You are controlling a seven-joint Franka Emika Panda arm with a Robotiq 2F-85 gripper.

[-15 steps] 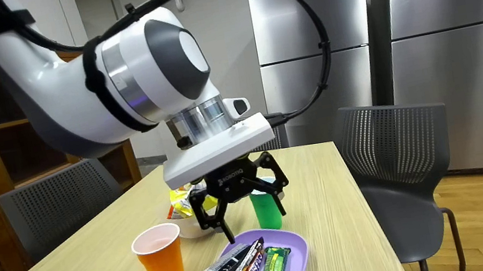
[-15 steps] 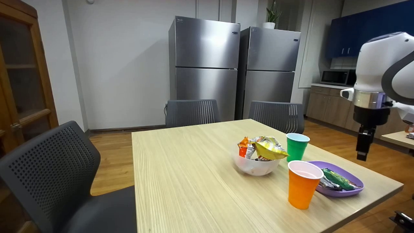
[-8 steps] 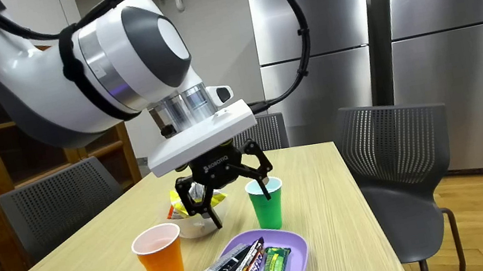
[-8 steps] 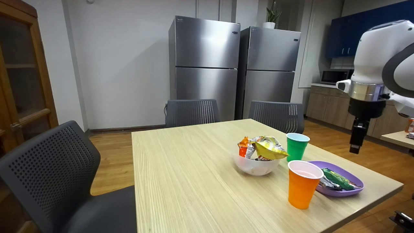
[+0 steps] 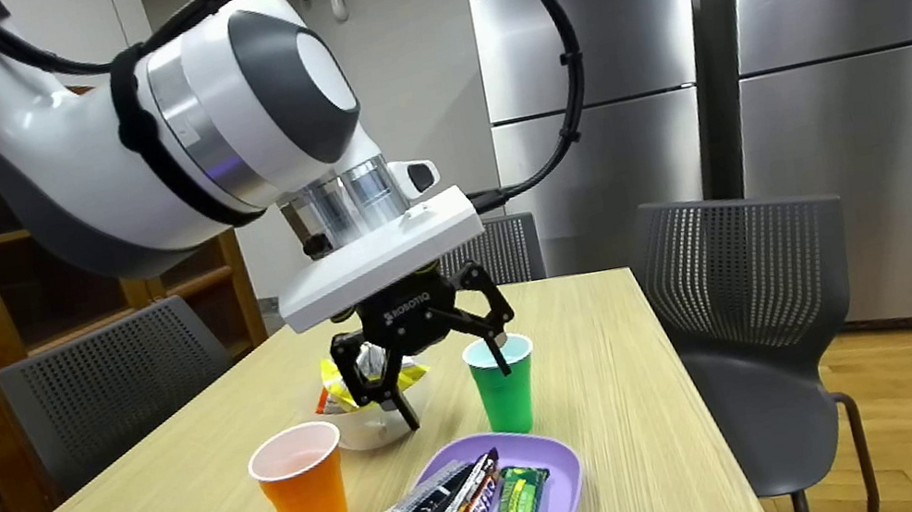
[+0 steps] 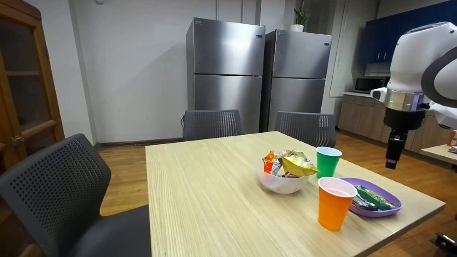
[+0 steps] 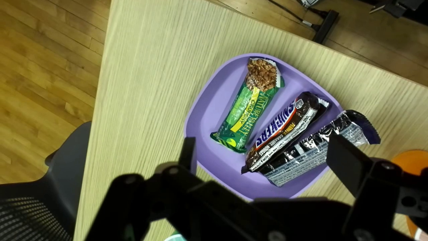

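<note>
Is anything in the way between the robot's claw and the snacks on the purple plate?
Nothing visible is. The gripper hangs open above the snack bars, and the wrist view shows no other thing on top. The green cup and the orange cup stand beside the purple plate, not in between.

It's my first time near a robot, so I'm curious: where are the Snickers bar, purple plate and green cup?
Snickers bar (image 7: 282, 133), wrist view: middle of its wrapper.
Purple plate (image 5: 561, 488), in an exterior view: bare patch inside.
Green cup (image 6: 327, 165), in an exterior view: side, below the rim.

Silver wrapper (image 7: 309, 155) largely illegible
</note>
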